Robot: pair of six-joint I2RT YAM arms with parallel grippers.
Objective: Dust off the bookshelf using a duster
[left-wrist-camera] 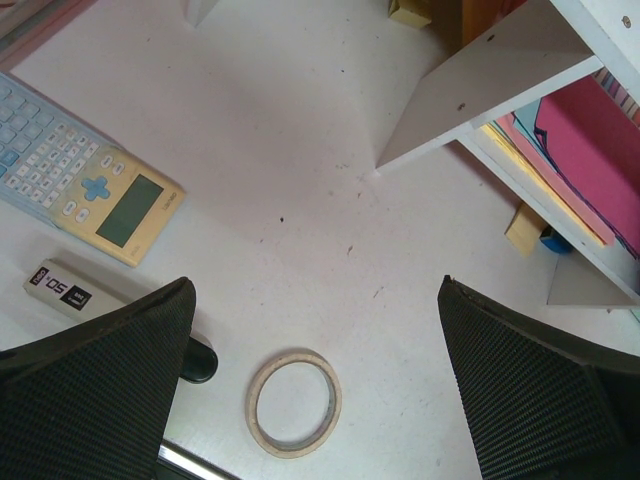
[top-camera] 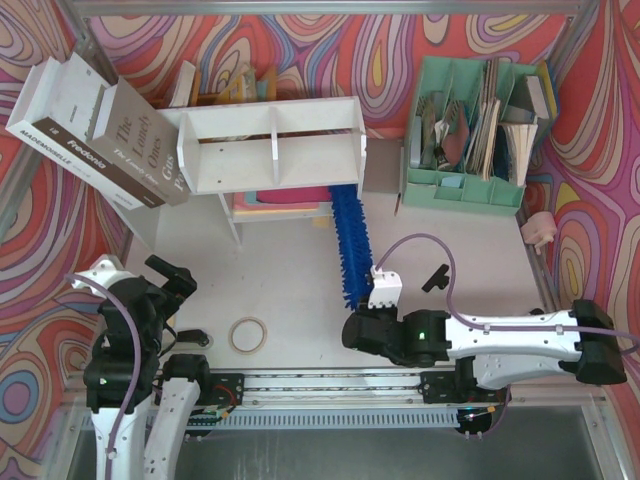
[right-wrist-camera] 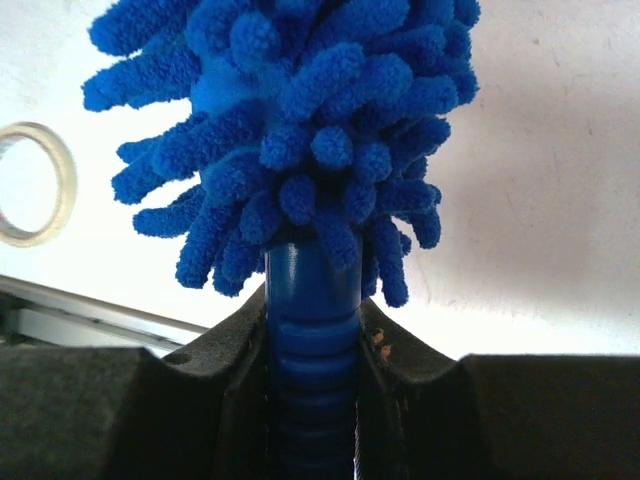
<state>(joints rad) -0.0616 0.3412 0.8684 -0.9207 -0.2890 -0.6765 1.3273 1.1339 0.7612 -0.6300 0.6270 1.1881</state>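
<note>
The white bookshelf [top-camera: 270,145] stands at the back of the table, and its near corner [left-wrist-camera: 480,100] shows in the left wrist view. The blue fluffy duster [top-camera: 349,245] lies lengthwise from the shelf's lower right front toward me, its far tip at the pink folders under the shelf. My right gripper [top-camera: 360,325] is shut on the duster's ribbed blue handle [right-wrist-camera: 312,300], just below the shaggy head [right-wrist-camera: 290,110]. My left gripper [top-camera: 170,280] hangs open above the table at the near left, nothing between its fingers [left-wrist-camera: 120,370].
A tape roll [top-camera: 248,335] lies between the arms. A calculator [left-wrist-camera: 90,195] and a small box [left-wrist-camera: 65,290] sit near the left gripper. Three books [top-camera: 95,140] lean at the back left. A mint-green organizer [top-camera: 475,135] stands at the back right.
</note>
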